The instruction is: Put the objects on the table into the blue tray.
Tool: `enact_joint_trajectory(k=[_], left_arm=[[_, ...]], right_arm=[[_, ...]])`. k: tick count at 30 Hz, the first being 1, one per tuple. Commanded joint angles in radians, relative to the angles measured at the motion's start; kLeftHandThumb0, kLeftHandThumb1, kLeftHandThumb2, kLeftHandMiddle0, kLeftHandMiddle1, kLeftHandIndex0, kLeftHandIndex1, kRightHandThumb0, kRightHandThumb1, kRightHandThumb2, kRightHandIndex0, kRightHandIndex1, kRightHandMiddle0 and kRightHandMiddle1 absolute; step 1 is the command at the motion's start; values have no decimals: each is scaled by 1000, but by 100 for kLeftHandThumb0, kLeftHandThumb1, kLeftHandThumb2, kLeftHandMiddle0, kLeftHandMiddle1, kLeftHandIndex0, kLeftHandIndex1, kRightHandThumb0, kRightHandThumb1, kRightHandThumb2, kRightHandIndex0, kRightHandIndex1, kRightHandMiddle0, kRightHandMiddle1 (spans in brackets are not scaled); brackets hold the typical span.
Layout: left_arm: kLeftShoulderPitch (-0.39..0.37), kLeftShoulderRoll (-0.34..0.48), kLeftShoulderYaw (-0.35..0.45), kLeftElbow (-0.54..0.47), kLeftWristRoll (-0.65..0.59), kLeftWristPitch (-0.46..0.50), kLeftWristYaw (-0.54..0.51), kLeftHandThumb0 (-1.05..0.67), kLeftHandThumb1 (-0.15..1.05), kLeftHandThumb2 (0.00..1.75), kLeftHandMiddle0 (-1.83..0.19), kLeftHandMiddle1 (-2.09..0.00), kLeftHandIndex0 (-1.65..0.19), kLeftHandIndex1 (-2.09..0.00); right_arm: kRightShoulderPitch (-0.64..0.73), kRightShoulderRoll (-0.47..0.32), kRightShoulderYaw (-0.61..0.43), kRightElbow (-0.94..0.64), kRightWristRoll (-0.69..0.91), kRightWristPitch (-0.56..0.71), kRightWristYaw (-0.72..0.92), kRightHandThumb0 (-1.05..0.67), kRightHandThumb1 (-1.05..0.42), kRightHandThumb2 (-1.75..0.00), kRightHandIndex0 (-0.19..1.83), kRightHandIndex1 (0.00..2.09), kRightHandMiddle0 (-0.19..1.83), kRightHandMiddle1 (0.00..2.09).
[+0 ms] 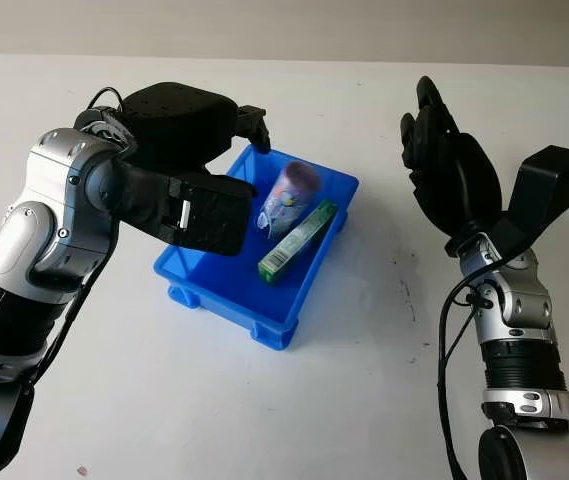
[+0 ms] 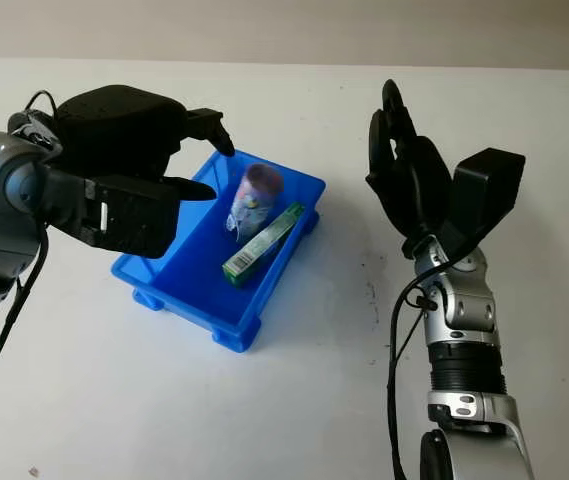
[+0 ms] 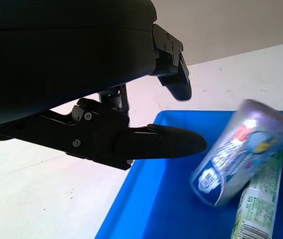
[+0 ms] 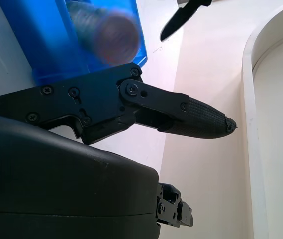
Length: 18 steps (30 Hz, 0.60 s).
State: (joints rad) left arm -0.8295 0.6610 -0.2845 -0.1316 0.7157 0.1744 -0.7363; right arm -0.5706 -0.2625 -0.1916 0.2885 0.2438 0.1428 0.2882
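The blue tray (image 1: 214,275) sits at the table's centre. A purple-topped can (image 1: 289,195) with a blue and white label stands tilted and blurred at the tray's far end, tipping over beside a long green box (image 1: 297,240) that lies inside the tray. My left hand (image 1: 254,165) hovers over the tray's left side, just left of the can, open and holding nothing. The left wrist view has the can (image 3: 235,152) and the box (image 3: 260,204) just past the fingers (image 3: 161,142). My right hand (image 1: 444,150) is raised above the table to the right of the tray, open.
The white table (image 1: 164,400) spreads around the tray, with bare surface in front and to the right. Its far edge meets a pale wall. A black cable (image 1: 444,330) hangs beside my right forearm.
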Motion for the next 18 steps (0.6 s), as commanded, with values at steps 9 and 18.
enact_joint_trajectory(k=[9, 18], left_arm=[[3, 7, 36, -5, -37, -49, 30, -69, 105, 45, -14, -3, -3, -6], [8, -71, 175, 52, -185, 86, 129, -74, 105, 55, -4, -3, 1, -4]], right_arm=[[0, 3, -2, -7, 5, -8, 0, -71, -105, -70, -19, 0, -19, 0], [-11, -1, -2, 9, 2, -20, 8, -71, -105, -69, -19, 0, -19, 0]])
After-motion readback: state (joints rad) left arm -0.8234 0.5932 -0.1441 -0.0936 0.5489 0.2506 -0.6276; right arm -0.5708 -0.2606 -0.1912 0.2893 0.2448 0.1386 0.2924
